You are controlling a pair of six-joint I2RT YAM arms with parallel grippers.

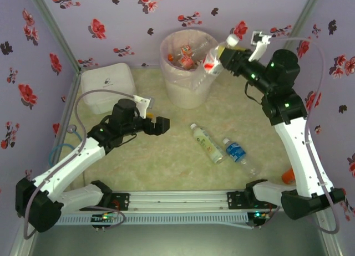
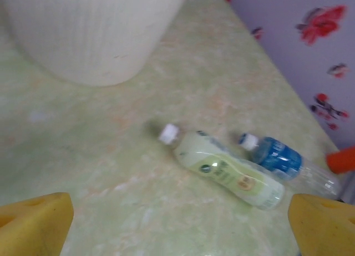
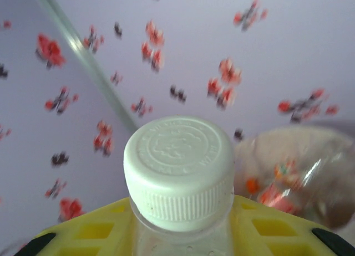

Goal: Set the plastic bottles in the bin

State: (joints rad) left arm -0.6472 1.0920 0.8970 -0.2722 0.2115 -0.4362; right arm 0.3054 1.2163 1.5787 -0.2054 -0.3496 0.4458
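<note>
A red-labelled bottle [image 1: 213,60] with a white cap [image 3: 177,170] hangs tilted at the right rim of the pink-lined bin [image 1: 188,92], clenched in the right jaws, and several more bottles [image 1: 186,57] lie heaped inside the bin. A green-labelled bottle [image 1: 206,143] and a blue-labelled bottle [image 1: 237,154] lie close together on the worktop [image 1: 166,162] in front of the bin. The left jaws stand wide and released, holding nothing, well above the worktop left of the green-labelled bottle, and a white lidded box [image 1: 108,87] sits in the back left corner.
</note>
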